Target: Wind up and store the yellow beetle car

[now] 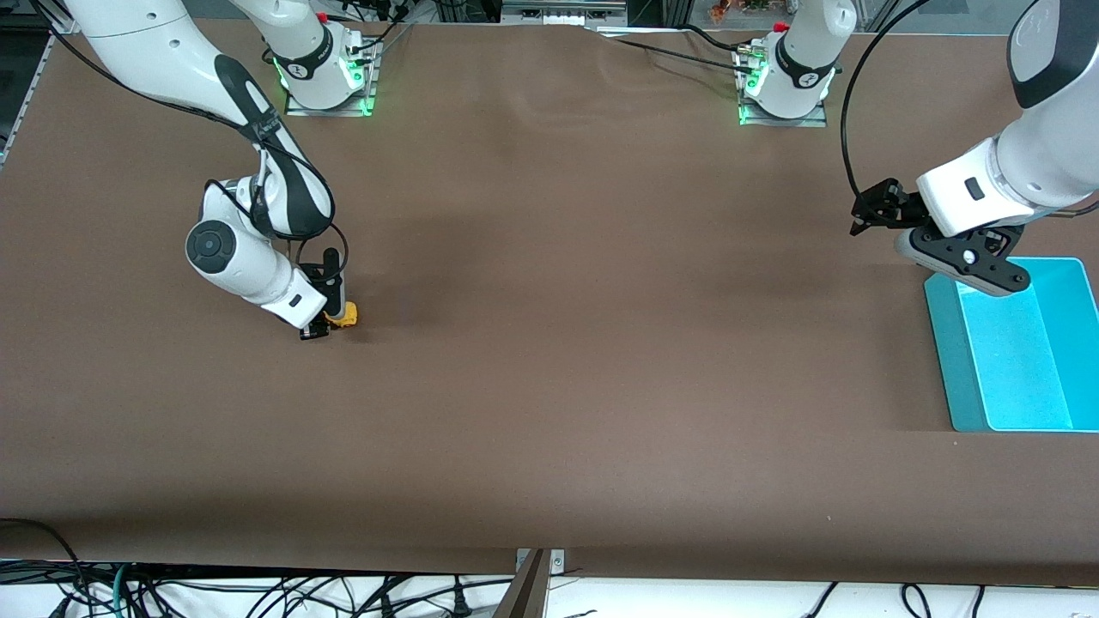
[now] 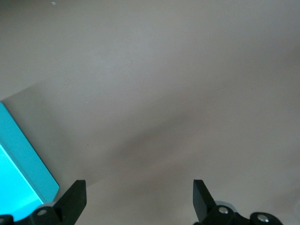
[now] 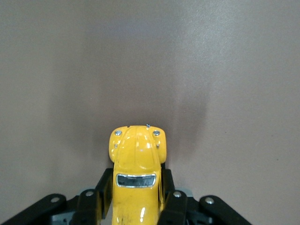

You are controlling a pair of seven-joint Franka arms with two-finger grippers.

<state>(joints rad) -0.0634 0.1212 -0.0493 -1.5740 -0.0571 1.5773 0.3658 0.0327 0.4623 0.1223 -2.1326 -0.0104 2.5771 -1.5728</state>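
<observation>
The yellow beetle car [image 3: 136, 183] sits low on the brown table [image 1: 549, 343] toward the right arm's end, its rear cut off in the wrist view & mostly hidden in front view. The right gripper [image 3: 133, 201] clamps its sides, nose pointing straight out from the fingers along the car's long axis. The left gripper [image 1: 867, 215] waits w/ fingers spread, over bare table beside the teal bin [image 1: 962, 360].

Both arms are showing glossy white shells w/ black joint bands, black cables, green-lit bases, black grippers w/ silver screws.
</observation>
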